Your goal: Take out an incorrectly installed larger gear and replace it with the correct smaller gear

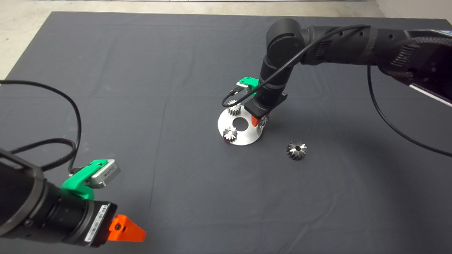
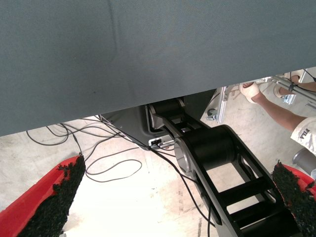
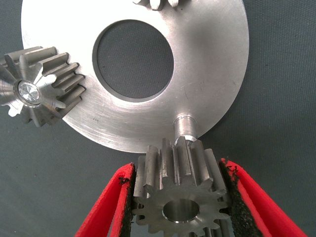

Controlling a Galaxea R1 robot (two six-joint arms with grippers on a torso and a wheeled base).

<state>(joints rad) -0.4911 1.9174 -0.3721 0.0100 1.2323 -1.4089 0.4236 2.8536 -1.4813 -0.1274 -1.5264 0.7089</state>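
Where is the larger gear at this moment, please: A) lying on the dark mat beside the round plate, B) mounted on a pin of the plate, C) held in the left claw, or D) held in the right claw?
A: the larger gear lies alone on the mat, clear of the plate, while the right claw grips the smaller gear at a pin.

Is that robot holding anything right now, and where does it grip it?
Yes: the right gripper clamps the smaller gear by its toothed sides.
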